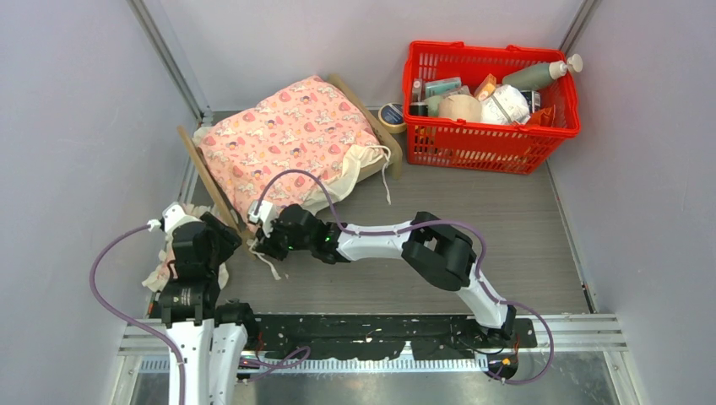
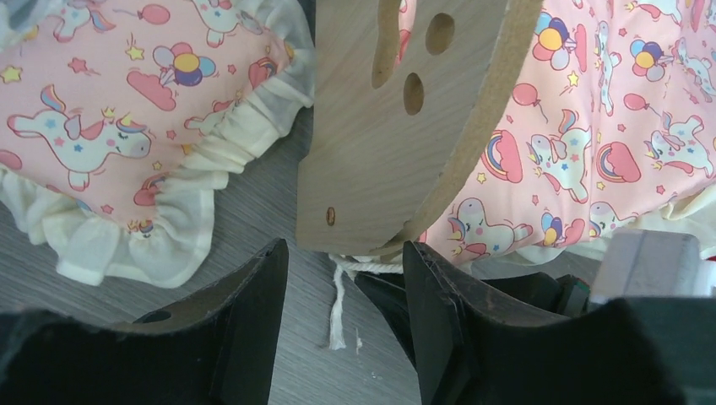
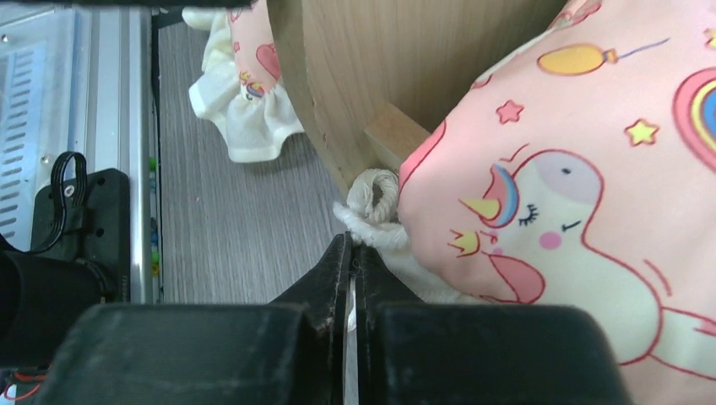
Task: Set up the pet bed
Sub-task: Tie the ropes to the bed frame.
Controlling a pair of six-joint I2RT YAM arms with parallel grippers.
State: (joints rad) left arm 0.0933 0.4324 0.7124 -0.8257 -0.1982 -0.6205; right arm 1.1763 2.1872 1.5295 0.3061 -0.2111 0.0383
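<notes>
1. Spreading under everything is the grey wood-grain table (image 1: 473, 253), with both arm bases bolted at its near edge.
2. The pet bed, a light plywood frame (image 1: 205, 173), sits on the left half of the table, set diagonally. Its arched headboard (image 2: 371, 169), pierced by paw-print holes, faces the left wall, and its far end points toward the back wall.
3. A pink unicorn-print blanket with a cream frill (image 1: 287, 139) lies over the top of the bed and spills over its right side.
4. A red plastic basket (image 1: 481, 139) packed with bottles and packets stands at the back right, well apart from the arms.
5. The right gripper (image 3: 353, 253) reaches across to the headboard's near corner. Its fingers are pressed together, pinching a cream cord (image 3: 371, 198) that comes from under the blanket beside the wood.
6. The left gripper (image 2: 344, 270) hangs just below the headboard's lower corner, its fingers spread wide with nothing between them.
7. A small pink frilled pillow (image 2: 127, 126) lies on the table just left of the headboard, outside the frame.
8. A small roll of tape (image 1: 391, 116) lies between the bed's far end and the basket.
</notes>
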